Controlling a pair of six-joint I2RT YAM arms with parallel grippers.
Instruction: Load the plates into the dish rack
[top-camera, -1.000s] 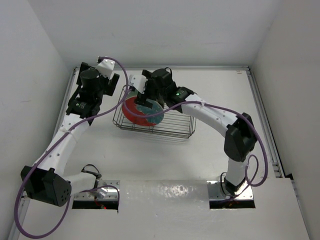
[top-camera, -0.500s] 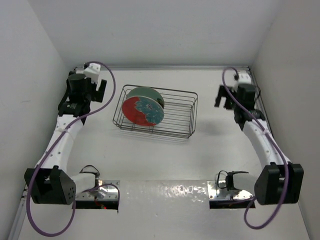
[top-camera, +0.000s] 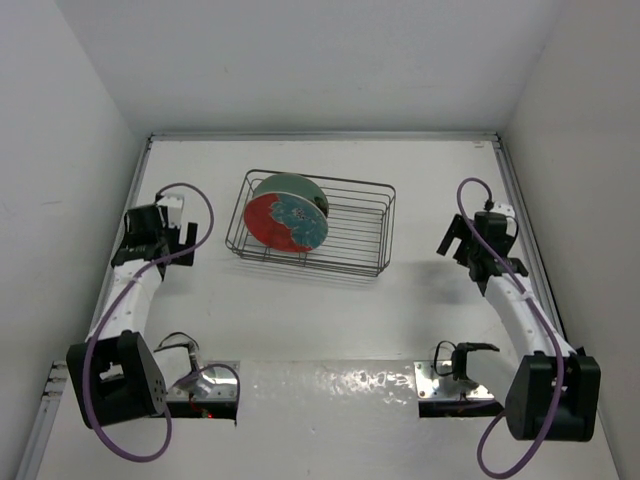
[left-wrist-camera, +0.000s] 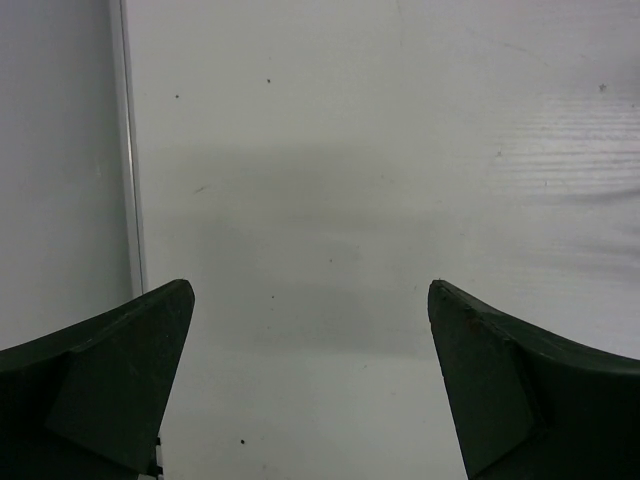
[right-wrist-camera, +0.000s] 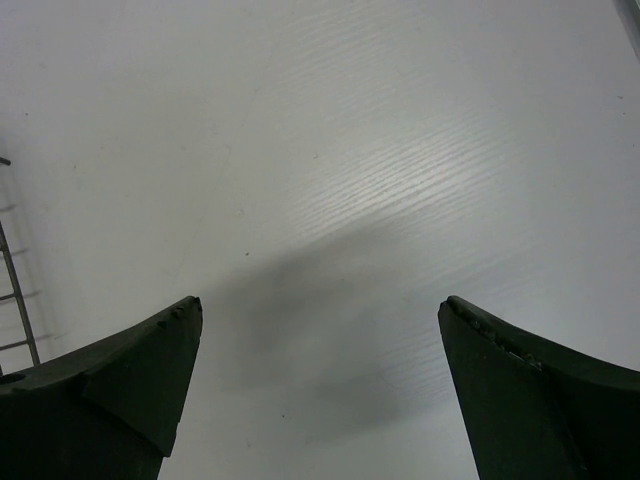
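The dark wire dish rack (top-camera: 350, 232) stands on the white table at the back middle. In its left end the red plate (top-camera: 272, 224) with the teal-blue flower pattern stands on edge. The pale mint green plate (top-camera: 298, 186) stands just behind it, mostly hidden. My left gripper (top-camera: 158, 238) is open and empty over bare table, far left of the rack; its fingers (left-wrist-camera: 110, 370) frame only table. My right gripper (top-camera: 462, 240) is open and empty, right of the rack. A bit of the rack's wire (right-wrist-camera: 12, 290) shows at the left edge of the right wrist view.
A metal rail (top-camera: 520, 215) runs along the table's right edge and another (left-wrist-camera: 130, 150) along the left edge. White walls close in the left, right and back sides. The arm bases stand at the near edge.
Both arms have pulled back toward the near edge and away from the rack. The right gripper, at the red plate one second ago, has let go. Both plates stay standing in the rack.
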